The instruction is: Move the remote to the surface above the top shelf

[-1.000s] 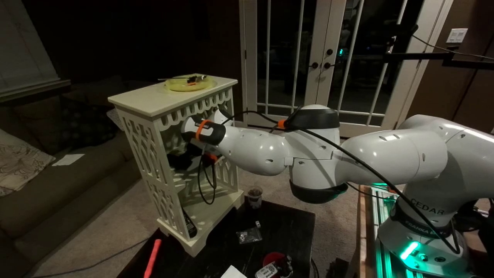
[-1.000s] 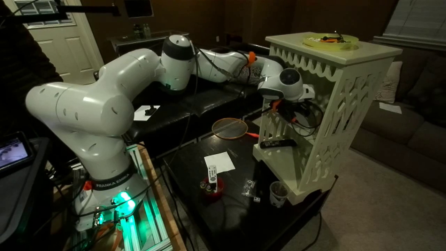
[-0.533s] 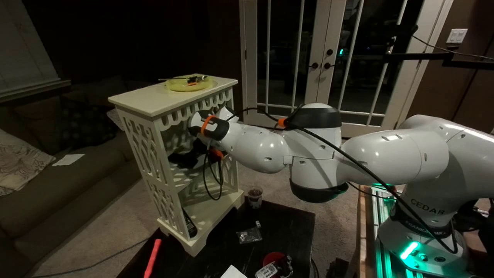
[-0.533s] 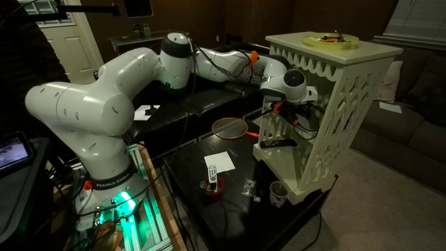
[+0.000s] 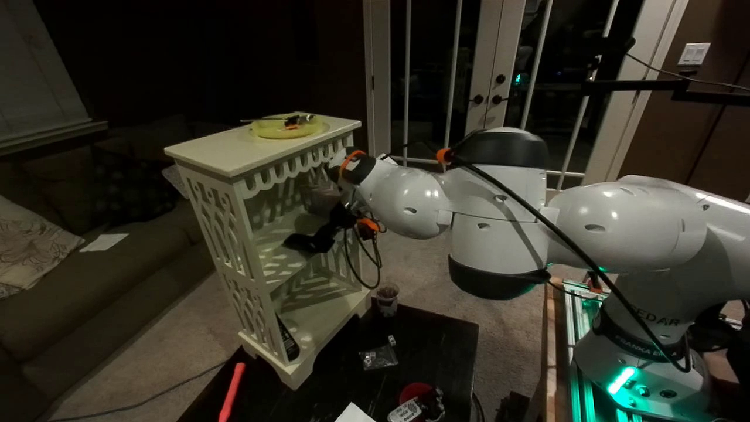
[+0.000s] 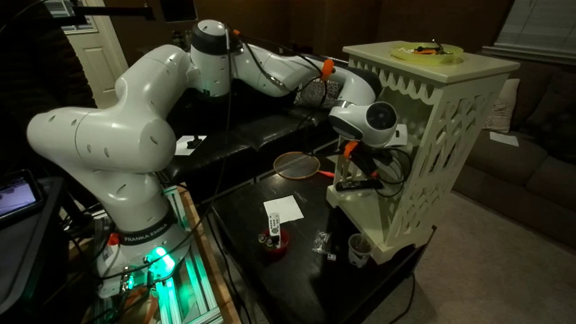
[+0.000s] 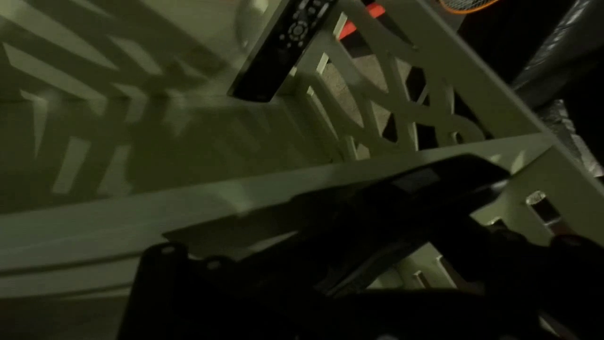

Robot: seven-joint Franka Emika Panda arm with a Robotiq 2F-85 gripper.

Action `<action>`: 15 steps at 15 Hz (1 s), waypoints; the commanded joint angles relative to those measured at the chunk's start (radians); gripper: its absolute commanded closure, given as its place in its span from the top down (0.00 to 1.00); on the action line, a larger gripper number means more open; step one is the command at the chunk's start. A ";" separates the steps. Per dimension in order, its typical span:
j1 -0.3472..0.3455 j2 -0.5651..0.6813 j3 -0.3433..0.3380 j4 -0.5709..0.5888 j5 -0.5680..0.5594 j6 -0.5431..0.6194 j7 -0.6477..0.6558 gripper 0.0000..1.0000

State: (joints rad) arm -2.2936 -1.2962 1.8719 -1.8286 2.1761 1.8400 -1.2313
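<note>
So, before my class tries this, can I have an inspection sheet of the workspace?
Surface: cream top board carries a yellow dish of dark and orange items.
Job's things: dark remote, apparently held near the top shelf, not yet on the cream top board; shelf contact unclear.
Clutter: another black remote in the lower compartment; white remote in a red bowl; paper; cup.
Gripper: appears shut on the dark remote; grip detail lost in shadow.
Cables: black cable along the arm; a thin loop hangs beneath its end.
Surroundings: black sofa, glass-paned doors; dim light.
</note>
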 commanded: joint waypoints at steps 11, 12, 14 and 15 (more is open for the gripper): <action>0.475 0.187 -0.333 -0.677 -0.243 -0.426 -0.262 0.42; 0.511 0.200 -0.356 -0.692 -0.271 -0.428 -0.269 0.42; 0.593 0.215 -0.430 -0.708 -0.292 -0.402 -0.269 0.42; 0.633 0.215 -0.472 -0.703 -0.301 -0.371 -0.216 0.42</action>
State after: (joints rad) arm -1.7645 -1.1236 1.5119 -2.5066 1.9281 1.4305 -1.4797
